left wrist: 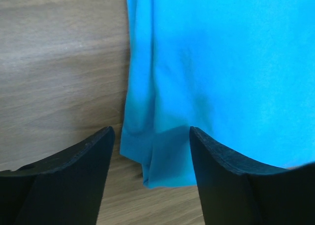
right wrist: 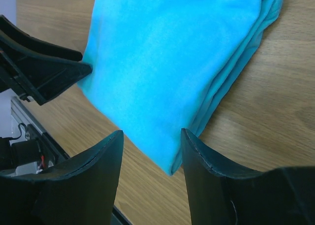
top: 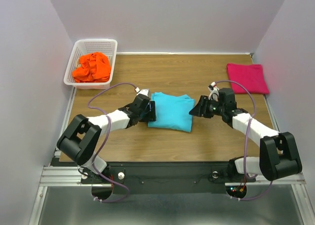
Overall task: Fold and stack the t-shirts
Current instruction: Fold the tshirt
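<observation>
The turquoise-blue t-shirt (top: 172, 112) lies folded in the middle of the table, between the two grippers. My left gripper (top: 151, 112) stands open at its left edge; in the left wrist view the shirt's (left wrist: 221, 62) near corner lies flat below the spread left gripper (left wrist: 150, 131), unpinched. My right gripper (top: 195, 109) is open at the shirt's right edge, and in its wrist view the right gripper (right wrist: 151, 132) hovers over a corner of the fold (right wrist: 167, 52). The magenta-pink t-shirt (top: 247, 78) lies folded at the back right. The orange t-shirt (top: 92, 67) is crumpled in the basket.
A white lattice basket (top: 96, 41) stands at the back left corner. White walls close in the table on three sides. The black rail with the arm bases runs along the near edge. The left gripper's fingers (right wrist: 44, 72) show in the right wrist view.
</observation>
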Controlling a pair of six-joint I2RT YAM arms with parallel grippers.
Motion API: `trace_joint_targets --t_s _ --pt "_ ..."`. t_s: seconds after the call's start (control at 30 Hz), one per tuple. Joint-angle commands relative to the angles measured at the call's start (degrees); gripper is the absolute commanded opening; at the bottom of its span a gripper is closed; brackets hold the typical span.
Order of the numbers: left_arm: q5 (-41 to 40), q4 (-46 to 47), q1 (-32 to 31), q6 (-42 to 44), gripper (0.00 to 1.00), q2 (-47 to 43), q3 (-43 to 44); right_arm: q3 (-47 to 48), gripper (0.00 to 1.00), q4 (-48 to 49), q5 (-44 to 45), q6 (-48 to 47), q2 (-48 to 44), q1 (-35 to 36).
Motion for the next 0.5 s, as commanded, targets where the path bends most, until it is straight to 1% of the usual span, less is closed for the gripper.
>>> trace_joint_targets --t_s 0.0,0.1,0.13,0.23,0.27,0.3,0.33,0.4,0.43,0.47 --pt "2.07 1.37 -0.45 -1.28 0.70 1.00 -1.60 -0.67 0.56 1.15 0.74 -1.13 -1.86 0.36" --pt "2.69 1.02 -0.62 -1.89 0.64 1.09 -2.13 -0.94 0.56 1.24 0.91 -1.22 -2.03 0.45" --pt "2.69 0.76 -0.62 -1.89 0.56 1.18 -2.13 -1.03 0.56 1.24 1.09 -1.22 -1.95 0.36" --pt "3.22 0.41 -0.53 -1.89 0.42 0.48 -1.96 -1.20 0.56 1.15 1.09 -1.22 -2.03 0.36" --pt "3.31 0.06 -0.62 -1.89 0.33 -0.31 -1.87 -1.20 0.56 1.23 1.09 -1.22 -2.21 0.45" --pt "3.57 -0.12 -0.62 -1.81 0.29 -0.84 -1.52 -1.20 0.56 1.24 1.18 -1.13 -2.30 0.36" --pt "3.66 -0.64 -0.53 -1.72 0.22 -1.98 -1.34 -1.20 0.56 1.24 1.18 -1.22 -2.65 0.36" --pt "3.92 -1.00 -0.62 -2.24 0.16 -3.39 -1.25 -1.29 0.56 1.24 1.18 -1.22 -3.09 0.45" --pt "3.92 -1.09 -0.53 -2.42 0.14 -3.92 -1.43 -1.38 0.56 1.15 1.35 -1.13 -3.26 0.45" --pt "4.01 -1.09 -0.45 -2.77 0.08 -4.79 -1.60 -1.55 0.56 1.23 1.44 -1.13 -3.44 0.45"
